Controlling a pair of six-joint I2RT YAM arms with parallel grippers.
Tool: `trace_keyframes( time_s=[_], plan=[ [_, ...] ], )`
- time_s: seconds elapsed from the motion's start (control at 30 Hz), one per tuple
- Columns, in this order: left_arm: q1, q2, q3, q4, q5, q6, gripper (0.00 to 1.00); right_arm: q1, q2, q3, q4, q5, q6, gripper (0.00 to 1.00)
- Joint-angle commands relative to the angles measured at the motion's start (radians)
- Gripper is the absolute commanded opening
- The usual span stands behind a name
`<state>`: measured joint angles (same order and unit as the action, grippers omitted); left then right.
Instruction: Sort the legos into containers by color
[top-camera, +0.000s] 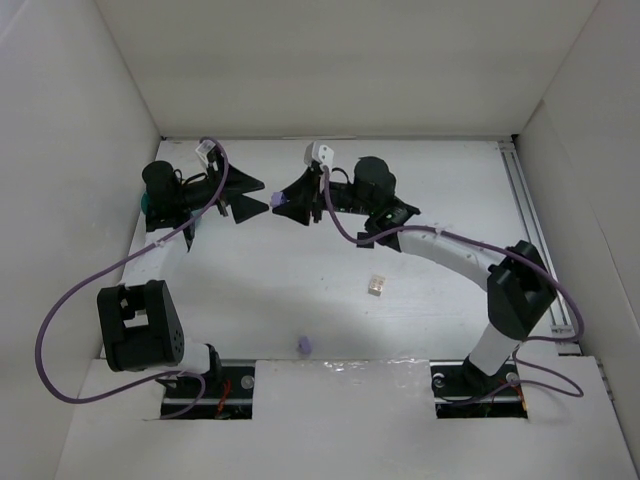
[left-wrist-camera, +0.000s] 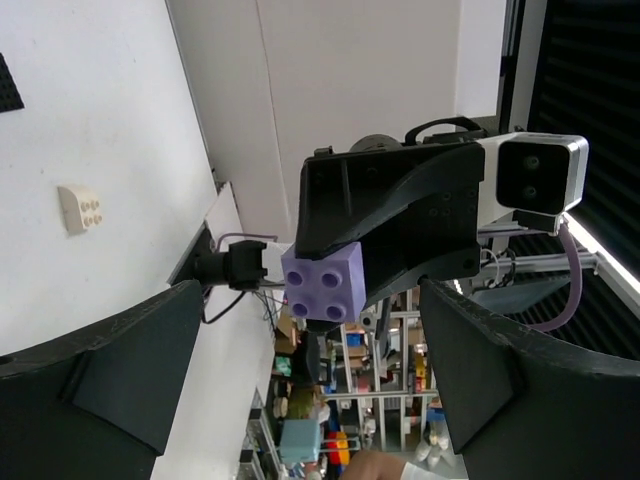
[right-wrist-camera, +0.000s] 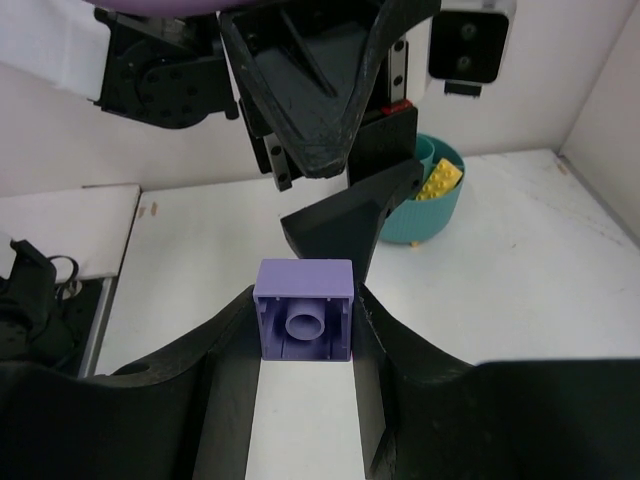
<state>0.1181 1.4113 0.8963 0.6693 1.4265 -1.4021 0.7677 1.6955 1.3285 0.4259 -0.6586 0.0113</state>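
My right gripper (top-camera: 283, 203) is shut on a lilac purple lego (top-camera: 277, 202) and holds it in the air at the back of the table. The right wrist view shows the hollow underside of this lego (right-wrist-camera: 304, 322) clamped between my fingers (right-wrist-camera: 225, 360). My left gripper (top-camera: 258, 198) faces it tip to tip, wide open and empty. In the left wrist view the studded face of the lego (left-wrist-camera: 322, 283) sits between my spread fingers (left-wrist-camera: 130, 370), touching neither. The teal bowl (right-wrist-camera: 432, 205) stands behind the left arm and holds yellow legos (right-wrist-camera: 441, 181). It is mostly hidden in the top view (top-camera: 145, 205).
A cream lego (top-camera: 376, 286) lies mid-table, and also shows in the left wrist view (left-wrist-camera: 80, 208). Another lilac lego (top-camera: 304, 346) lies near the front edge. White walls enclose the table. A metal rail (top-camera: 530, 225) runs along the right side.
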Motion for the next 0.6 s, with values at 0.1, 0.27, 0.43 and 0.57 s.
trace_keyframes(
  time_s=[0.1, 0.27, 0.43, 0.57],
  plan=[
    [-0.003, -0.011, -0.011, 0.055, 0.057, -0.038, 0.86, 0.018, 0.018, -0.037, 0.320, -0.015, 0.071, 0.12],
    [-0.003, -0.002, -0.011, 0.055, 0.101, -0.049, 0.83, 0.036, 0.036, -0.037, 0.375, -0.024, 0.081, 0.12],
    [-0.003, -0.002, -0.002, 0.055, 0.101, -0.049, 0.75, 0.045, 0.070, -0.026, 0.396, -0.015, 0.081, 0.12],
    [-0.003, -0.002, -0.002, 0.044, 0.111, -0.049, 0.63, 0.045, 0.088, -0.026, 0.396, -0.015, 0.081, 0.13]
  ],
)
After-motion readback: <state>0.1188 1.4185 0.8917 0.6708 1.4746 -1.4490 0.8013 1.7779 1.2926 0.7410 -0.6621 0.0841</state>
